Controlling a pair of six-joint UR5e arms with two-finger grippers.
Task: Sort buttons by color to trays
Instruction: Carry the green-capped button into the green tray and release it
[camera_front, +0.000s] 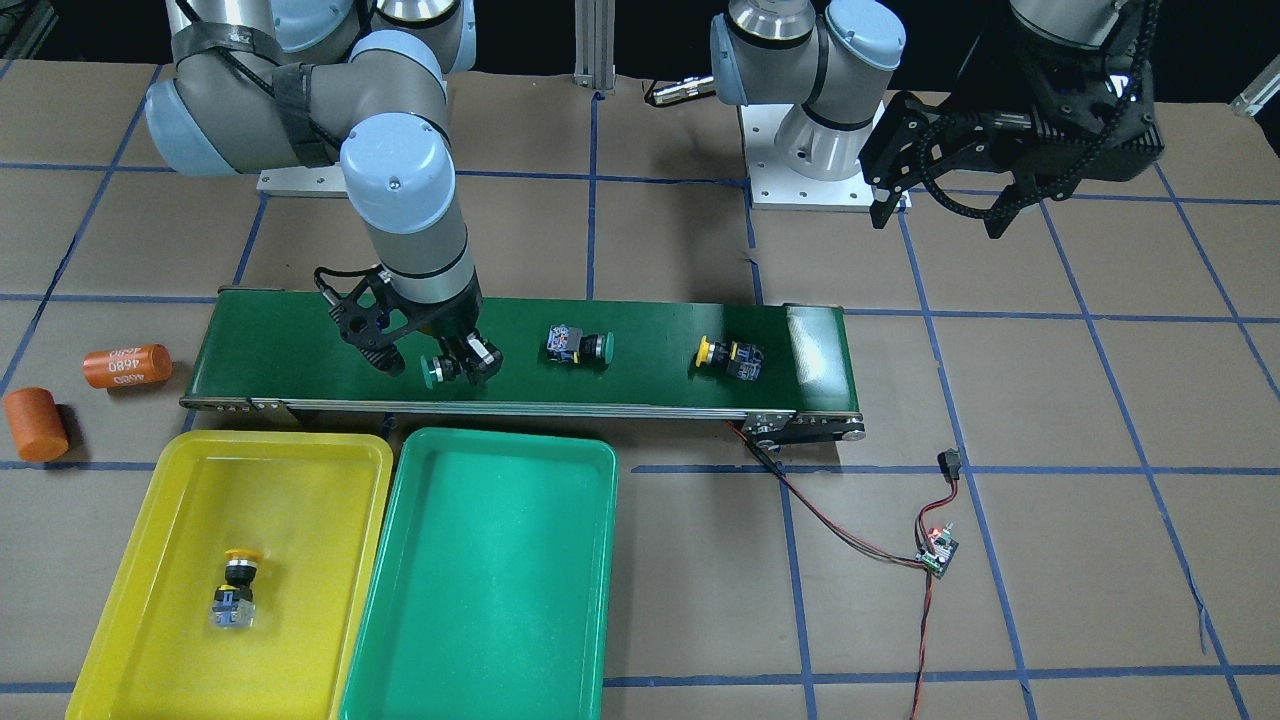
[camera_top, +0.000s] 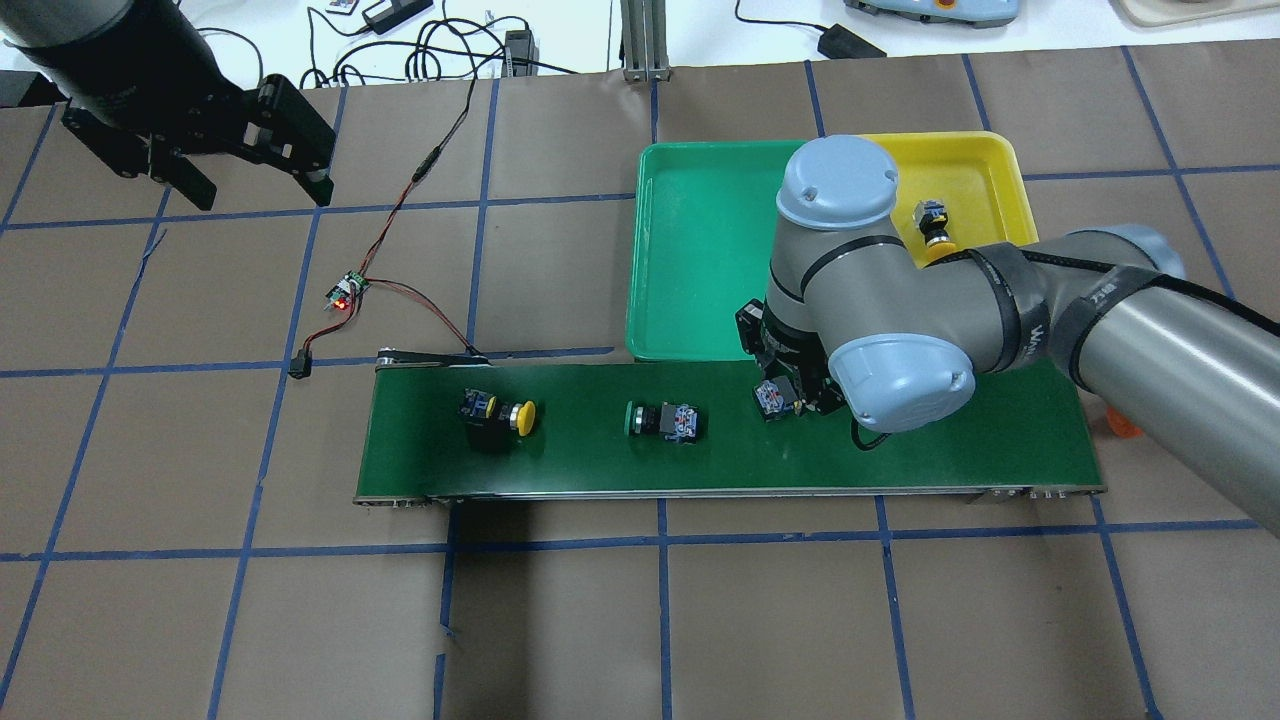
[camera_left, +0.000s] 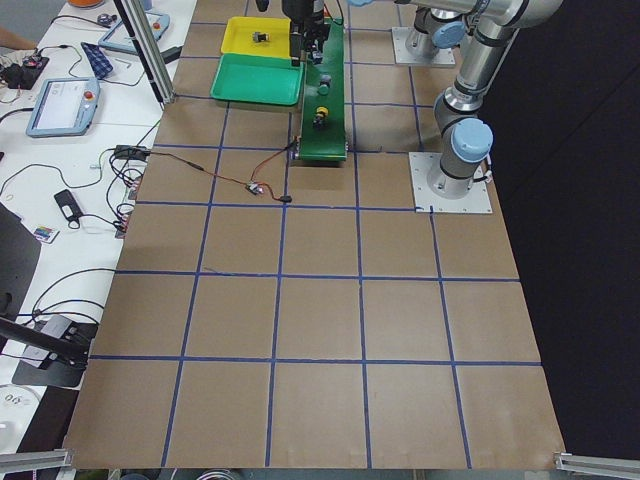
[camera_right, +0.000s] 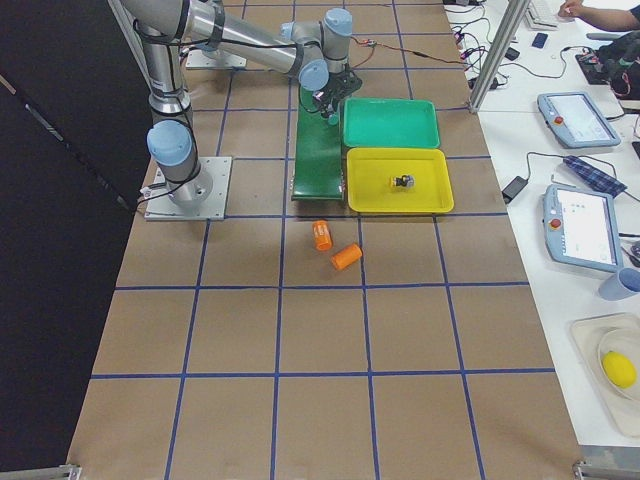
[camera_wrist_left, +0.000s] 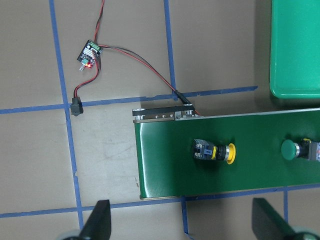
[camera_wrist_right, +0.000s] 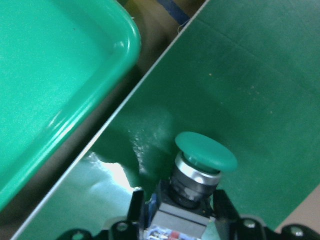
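Over belt (camera_front: 650, 385), right end effector (camera_front: 462, 368) clamped on green button (camera_front: 436, 371). Just beside it green tray (camera_front: 505, 437), then yellow tray (camera_front: 280, 440). Far off, left end effector (camera_front: 940, 205), fingers apart, above counter (camera_front: 1050, 400).

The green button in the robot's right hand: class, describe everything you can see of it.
The green button has a round, matte green mushroom cap, a shiny metal collar, a black neck and a grey block with blue and red bits. It lies sideways over the conveyor belt, near the green tray. The right hand grips its block from both sides; whether it touches the belt is unclear.
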